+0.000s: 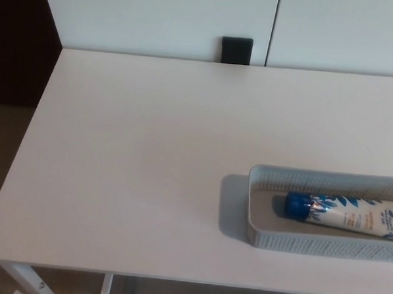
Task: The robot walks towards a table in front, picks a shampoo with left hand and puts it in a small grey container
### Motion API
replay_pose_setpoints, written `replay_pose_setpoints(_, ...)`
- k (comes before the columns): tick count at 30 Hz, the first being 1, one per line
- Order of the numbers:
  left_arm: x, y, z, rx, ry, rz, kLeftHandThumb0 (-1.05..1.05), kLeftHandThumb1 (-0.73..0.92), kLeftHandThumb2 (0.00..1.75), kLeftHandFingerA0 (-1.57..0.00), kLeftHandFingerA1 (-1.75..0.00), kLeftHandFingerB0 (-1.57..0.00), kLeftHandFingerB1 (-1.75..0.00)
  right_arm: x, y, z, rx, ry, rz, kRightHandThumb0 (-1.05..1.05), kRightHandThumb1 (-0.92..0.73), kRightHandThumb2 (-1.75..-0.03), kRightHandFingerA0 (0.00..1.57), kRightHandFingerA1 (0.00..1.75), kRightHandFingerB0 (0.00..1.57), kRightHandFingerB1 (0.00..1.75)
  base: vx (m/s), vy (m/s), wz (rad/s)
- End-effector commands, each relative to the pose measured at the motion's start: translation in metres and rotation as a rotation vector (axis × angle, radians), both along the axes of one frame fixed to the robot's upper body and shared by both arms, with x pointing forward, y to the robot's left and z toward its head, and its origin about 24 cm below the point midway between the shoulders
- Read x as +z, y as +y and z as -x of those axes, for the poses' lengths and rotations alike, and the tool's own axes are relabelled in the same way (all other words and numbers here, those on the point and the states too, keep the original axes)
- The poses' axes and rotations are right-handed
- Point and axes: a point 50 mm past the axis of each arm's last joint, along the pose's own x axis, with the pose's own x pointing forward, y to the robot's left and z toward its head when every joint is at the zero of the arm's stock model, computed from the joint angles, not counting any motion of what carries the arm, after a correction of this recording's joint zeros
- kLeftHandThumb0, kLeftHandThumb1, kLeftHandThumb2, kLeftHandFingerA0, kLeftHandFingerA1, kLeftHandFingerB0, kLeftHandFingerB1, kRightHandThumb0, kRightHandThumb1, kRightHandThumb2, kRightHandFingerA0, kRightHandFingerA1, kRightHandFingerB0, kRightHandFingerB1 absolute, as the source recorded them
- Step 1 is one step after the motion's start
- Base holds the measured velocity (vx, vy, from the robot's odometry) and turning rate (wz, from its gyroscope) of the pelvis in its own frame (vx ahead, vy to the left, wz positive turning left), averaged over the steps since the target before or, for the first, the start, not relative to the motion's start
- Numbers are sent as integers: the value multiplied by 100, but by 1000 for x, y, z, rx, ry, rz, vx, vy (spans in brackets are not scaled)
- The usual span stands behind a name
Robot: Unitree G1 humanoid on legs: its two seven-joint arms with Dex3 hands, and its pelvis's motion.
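Item one, the desk (150, 158): white and flat, it fills most of your head view, and its near edge runs along the bottom of the picture. Item two, the small grey container (310, 244): a mesh-walled tray at the near right of the desk, cut off by the right edge of the picture, so you see only its left part. Item three, the shampoo (357, 219): a pale tube with blue print and a blue cap (297, 205). It lies flat on the floor of the container with the cap pointing left, inside the walls and not propped on the rim. Item four, a black plate (236, 50): it sits at the far edge of the desk against the white panels (157, 16) and has no part in the job. Item five, the hands: neither the left hand nor the right hand shows, so you cannot tell whether the fingers are released or clenched. Nothing is touching the tube. Status, as a judgement: the walk, the pick and the placing all look done, since the shampoo rests in its container. What is left, if anything, is for you to confirm that the left hand is clear of the tray, which this view cannot show.
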Motion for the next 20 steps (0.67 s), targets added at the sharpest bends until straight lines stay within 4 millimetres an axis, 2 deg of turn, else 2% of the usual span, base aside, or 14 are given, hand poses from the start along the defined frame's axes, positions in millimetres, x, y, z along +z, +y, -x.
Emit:
replay_pose_setpoints(1, 5, 6, 11, -183, 75, -65, -69, 67, 93, -23, -47, -13, -41, 5, -10, 16, -12, -7, 24, -42, -70, -61, 63, 47, 54, 41, 0, 0, 0)
replay_pose_setpoints(3, 5, 6, 11, -231, 91, -69, -71, 68, 94, -21, -46, -11, -40, 5, -9, 14, -16, -11, 23, -42, -70, -61, 64, 47, 54, 41, 0, 0, 0)
replay_pose_setpoints(9, 5, 6, 16, -228, 123, -55, -71, 68, 97, -21, -48, -11, -41, 4, -8, 18, -15, -1, 11, -40, -68, -60, 65, 48, 55, 42, 0, 0, 0)
replay_pose_setpoints(10, 5, 6, 16, -225, 123, -53, -72, 68, 94, -16, -45, -11, -41, 4, -8, 18, -12, -1, 10, -41, -69, -60, 65, 48, 56, 42, 0, 0, 0)
replay_pose_setpoints(13, 5, 7, 17, -226, 134, -56, -71, 69, 95, -22, -46, -13, -41, 4, -7, 18, -5, 3, 10, -39, -69, -61, 64, 47, 55, 41, 0, 0, 0)
replay_pose_setpoints(18, 5, 9, 5, -201, 106, -60, -73, 67, 96, -22, -47, -9, -40, 4, -6, 3, 13, -22, 21, -41, -69, -61, 67, 48, 55, 41, 0, 0, 0)
replay_pose_setpoints(19, 6, 9, 2, -244, 100, -59, -68, 84, 66, -34, -37, -19, -29, 4, -6, 0, -1, -31, 8, -41, -69, -61, 65, 48, 55, 42, 0, 0, 0)
replay_pose_setpoints(20, 6, 9, 2, -244, 100, -59, -68, 84, 66, -34, -37, -19, -29, 4, -6, 0, -1, -31, 8, -41, -69, -61, 65, 48, 55, 42, 0, 0, 0)
